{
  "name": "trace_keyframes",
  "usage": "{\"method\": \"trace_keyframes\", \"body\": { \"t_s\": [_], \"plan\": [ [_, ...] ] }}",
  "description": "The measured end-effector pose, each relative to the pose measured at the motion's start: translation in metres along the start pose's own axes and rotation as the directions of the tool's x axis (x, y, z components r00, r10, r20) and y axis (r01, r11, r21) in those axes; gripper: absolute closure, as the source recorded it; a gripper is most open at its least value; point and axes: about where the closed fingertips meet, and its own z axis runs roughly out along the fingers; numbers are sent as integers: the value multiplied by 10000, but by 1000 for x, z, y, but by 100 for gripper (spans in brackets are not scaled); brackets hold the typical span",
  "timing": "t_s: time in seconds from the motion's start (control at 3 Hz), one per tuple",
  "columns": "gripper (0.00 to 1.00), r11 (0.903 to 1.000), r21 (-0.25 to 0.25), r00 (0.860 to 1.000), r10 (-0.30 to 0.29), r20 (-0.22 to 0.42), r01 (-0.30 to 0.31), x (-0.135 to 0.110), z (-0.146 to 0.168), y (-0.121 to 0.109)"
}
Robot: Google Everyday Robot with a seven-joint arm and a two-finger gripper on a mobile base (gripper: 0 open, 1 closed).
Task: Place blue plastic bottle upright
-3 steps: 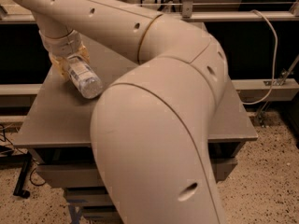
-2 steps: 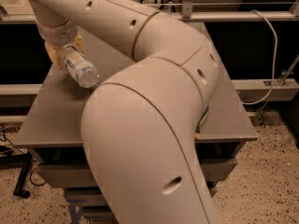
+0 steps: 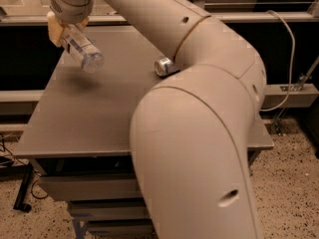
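Observation:
The blue plastic bottle [image 3: 82,51] is a clear bottle held tilted in the air above the left part of the grey table [image 3: 89,118], its base end pointing down and toward the camera. My gripper [image 3: 65,31] is at the upper left, shut on the bottle's upper part, with tan fingers [image 3: 54,30] on either side of it. The bottle's cap is hidden by the gripper. Its shadow lies on the table just below. My large beige arm [image 3: 199,133] fills the middle and right of the view.
A small silver metal can [image 3: 163,66] lies on its side on the table, next to my arm. The table's left and front edges show, with drawers below. A grey cable [image 3: 286,59] hangs at the right. Speckled floor surrounds the table.
My gripper has lifted the bottle up off the table and a little back. My arm has swung aside, uncovering the silver can.

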Motion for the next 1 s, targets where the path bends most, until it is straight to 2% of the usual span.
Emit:
{"method": "trace_keyframes", "body": {
  "t_s": [0.33, 0.67, 1.0],
  "plan": [
    [100, 9972, -724, 9870, -66, 1608, 185, 2, -17, -4],
    [100, 9845, -1632, 9523, -111, 3050, 637, 20, -20, 7],
    [100, 9721, -2085, 8756, 64, 4829, 1079, 15, -34, 8]
  ]
}}
